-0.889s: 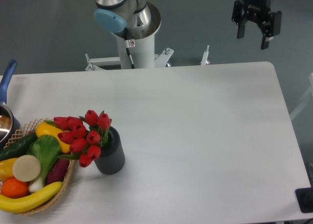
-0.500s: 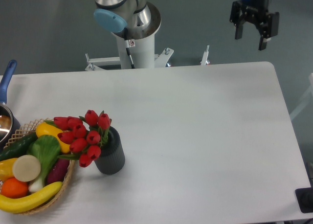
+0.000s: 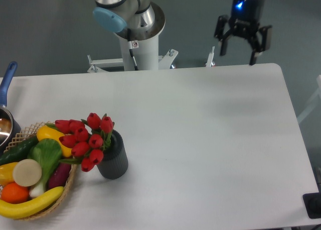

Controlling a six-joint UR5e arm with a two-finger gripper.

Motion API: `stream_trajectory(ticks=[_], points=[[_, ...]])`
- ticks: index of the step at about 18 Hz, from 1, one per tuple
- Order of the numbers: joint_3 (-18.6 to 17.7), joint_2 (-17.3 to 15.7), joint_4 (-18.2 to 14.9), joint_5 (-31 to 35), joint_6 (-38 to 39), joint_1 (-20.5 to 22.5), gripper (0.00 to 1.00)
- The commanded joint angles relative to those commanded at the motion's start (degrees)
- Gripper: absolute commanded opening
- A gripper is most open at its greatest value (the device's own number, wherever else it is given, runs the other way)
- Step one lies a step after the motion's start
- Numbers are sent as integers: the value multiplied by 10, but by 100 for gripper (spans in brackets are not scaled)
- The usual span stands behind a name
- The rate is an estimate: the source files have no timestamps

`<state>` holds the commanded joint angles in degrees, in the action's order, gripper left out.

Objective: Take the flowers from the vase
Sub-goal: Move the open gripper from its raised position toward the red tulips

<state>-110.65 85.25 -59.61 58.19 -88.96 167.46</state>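
Note:
The flowers (image 3: 85, 139), a bunch of red tulip buds with green leaves, lean out to the left of the vase (image 3: 114, 158), a short dark grey ribbed cylinder standing at the front left of the white table. My gripper (image 3: 237, 58) hangs open above the table's far edge, right of centre, fingers pointing down with nothing between them. It is far from the vase, up and to the right of it.
A woven wicker basket (image 3: 67, 187) of plastic fruit and vegetables stands a little left of the vase. A pot with a blue handle (image 3: 6, 84) sits at the left edge. The arm's white base column (image 3: 138, 51) stands behind the table. A dark object (image 3: 313, 205) is at the front right corner.
The gripper has moved left and slightly down, from beyond the table's far right corner toward its far edge, and has turned about its axis. The flowers and vase have not moved.

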Motion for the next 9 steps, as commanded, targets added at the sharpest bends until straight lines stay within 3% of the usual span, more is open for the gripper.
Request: stream_trajectory(ticks=[2, 9], points=[[-13, 13, 29, -26, 13, -26, 100], [-57, 26, 34, -219, 15, -46, 100]])
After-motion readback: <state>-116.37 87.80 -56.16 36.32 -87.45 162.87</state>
